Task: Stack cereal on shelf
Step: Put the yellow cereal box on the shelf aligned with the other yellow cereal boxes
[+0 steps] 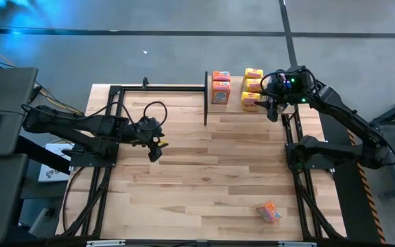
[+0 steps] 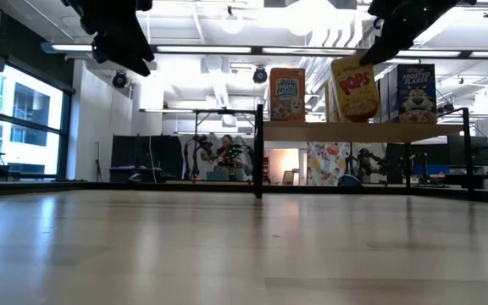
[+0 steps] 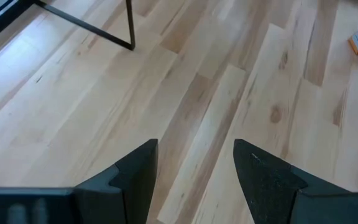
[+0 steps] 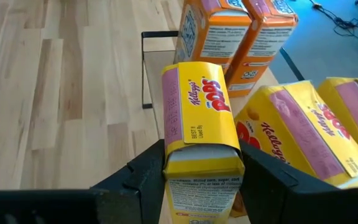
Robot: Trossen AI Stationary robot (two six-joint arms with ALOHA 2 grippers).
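Note:
My right gripper [image 4: 201,180] is shut on a yellow Pops cereal box [image 4: 197,118] over the shelf [image 1: 235,108] at the table's far right; the box also shows in the high view [image 1: 250,100] and the low view [image 2: 354,89]. Two more yellow boxes [image 4: 303,130] and two orange boxes [image 4: 229,31] stand on the shelf board beside it. One orange cereal box [image 1: 269,211] lies on its side on the tabletop near the front right. My left gripper [image 1: 155,147] hangs open and empty above the table's left middle. My right gripper pinches the yellow box's two broad faces near its top end [image 4: 204,163] between its two fingers [image 4: 143,177]. The fingers come from above, slanting in from the table's right. The box is tilted, its lower end [image 2: 358,119] at the shelf board; whether it touches the board, I cannot tell.
The shelf's black uprights [image 1: 206,96] stand at its left edge, and a black frame [image 1: 115,110] runs along the table's left and far sides. A blue Frosted Flakes box [image 2: 416,93] shows on the shelf in the low view. Bare tabletop [image 1: 211,171] lies in the middle.

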